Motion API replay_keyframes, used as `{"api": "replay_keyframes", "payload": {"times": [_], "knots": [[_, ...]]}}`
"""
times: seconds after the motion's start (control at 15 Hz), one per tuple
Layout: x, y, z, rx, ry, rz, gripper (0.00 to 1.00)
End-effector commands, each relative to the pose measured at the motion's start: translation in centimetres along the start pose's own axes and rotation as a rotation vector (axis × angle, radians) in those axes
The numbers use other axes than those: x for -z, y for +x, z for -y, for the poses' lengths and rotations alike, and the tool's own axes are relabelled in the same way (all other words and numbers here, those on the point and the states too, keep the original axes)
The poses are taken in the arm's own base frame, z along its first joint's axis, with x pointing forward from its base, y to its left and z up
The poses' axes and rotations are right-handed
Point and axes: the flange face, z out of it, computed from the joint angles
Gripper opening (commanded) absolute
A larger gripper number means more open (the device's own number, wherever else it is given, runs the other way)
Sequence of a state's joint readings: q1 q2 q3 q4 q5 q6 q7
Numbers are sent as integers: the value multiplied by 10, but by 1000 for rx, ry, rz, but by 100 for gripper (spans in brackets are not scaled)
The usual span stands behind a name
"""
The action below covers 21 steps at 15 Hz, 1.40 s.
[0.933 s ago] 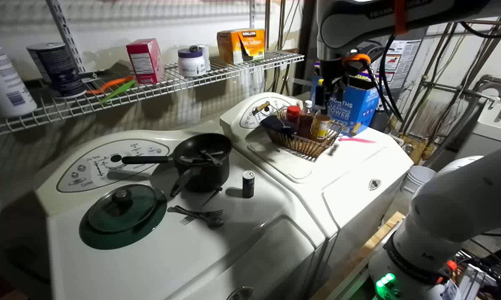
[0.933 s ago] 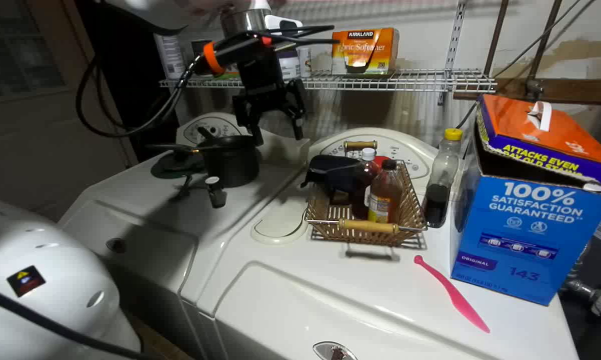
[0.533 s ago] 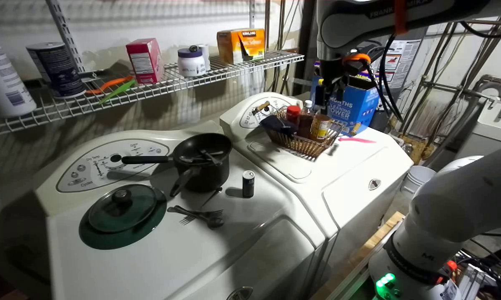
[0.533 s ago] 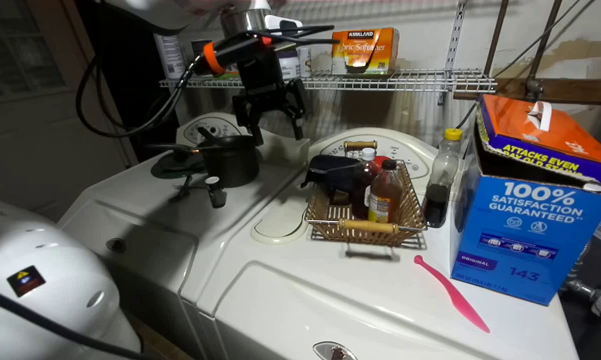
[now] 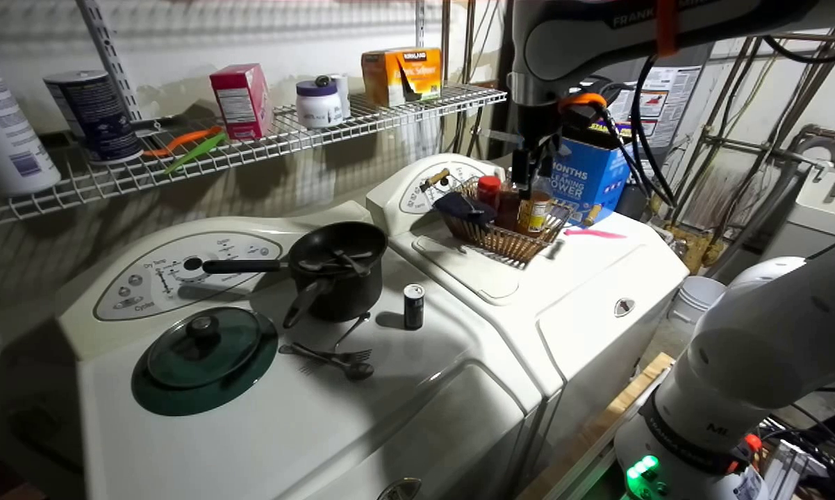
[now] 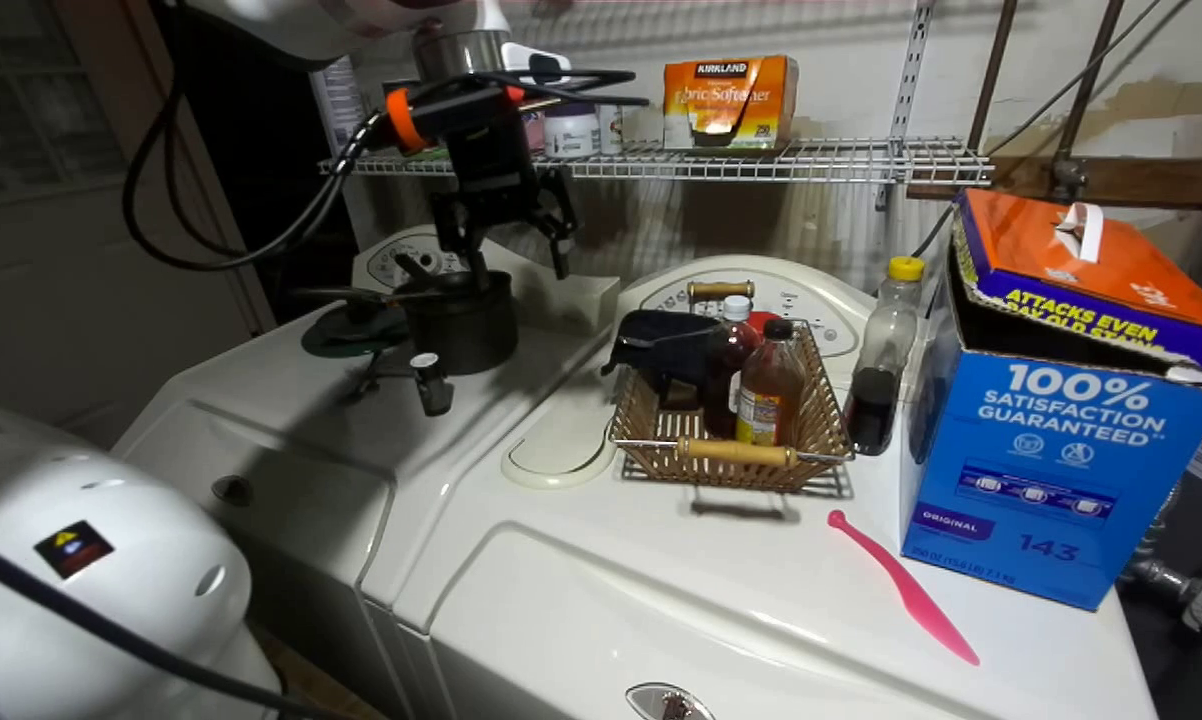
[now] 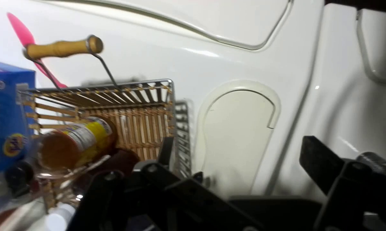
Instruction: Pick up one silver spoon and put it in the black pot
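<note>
in an exterior view we see a round black pot point(image 5: 353, 295), smooth metal spoon point(image 5: 358, 371) at its six o'clock overlapping a fork point(image 5: 354, 356), round green lid point(image 5: 204, 361) at eight, cylindrical can point(image 5: 413, 307) at four; in the wrist view the gripper point(image 7: 238, 152) gapes wide, holding nothing, slatted basket point(image 7: 140, 131) at its nine.

Left of centre in an exterior view sat one black pot point(image 5: 355, 295), one green lid point(image 5: 199, 361), cutlery point(image 5: 334, 358) too jumbled to count. Right of centre in an exterior view stood one basket point(image 6: 721, 477), one blue box point(image 6: 1051, 480), at least three bottles point(image 6: 771, 400).
</note>
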<state>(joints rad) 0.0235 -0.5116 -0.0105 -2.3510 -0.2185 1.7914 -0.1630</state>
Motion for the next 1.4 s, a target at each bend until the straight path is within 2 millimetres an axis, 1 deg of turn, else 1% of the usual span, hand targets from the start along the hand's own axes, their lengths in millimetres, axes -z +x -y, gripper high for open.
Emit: {"api": "replay_keyframes", "payload": {"times": [0.0, 0.2, 0.33, 0.47, 0.6, 0.67, 0.73, 0.8, 0.87, 0.93, 1.27, 1.33], "knots": [[10, -1, 67, 181, 67, -40, 100], [15, 2, 130, 331, 75, -93, 100], [13, 1, 172, 439, 69, -111, 100], [12, -4, 208, 537, 69, -129, 100], [15, -9, 243, 598, 78, -195, 100], [17, -12, 259, 656, 93, -219, 100], [17, -6, 240, 579, 59, -172, 100], [18, -10, 254, 612, 63, -191, 100], [19, -12, 261, 629, 64, -199, 100], [19, -13, 263, 636, 64, -203, 100], [18, -12, 260, 643, 66, -204, 100], [8, -9, 271, 679, 100, -191, 100]]}}
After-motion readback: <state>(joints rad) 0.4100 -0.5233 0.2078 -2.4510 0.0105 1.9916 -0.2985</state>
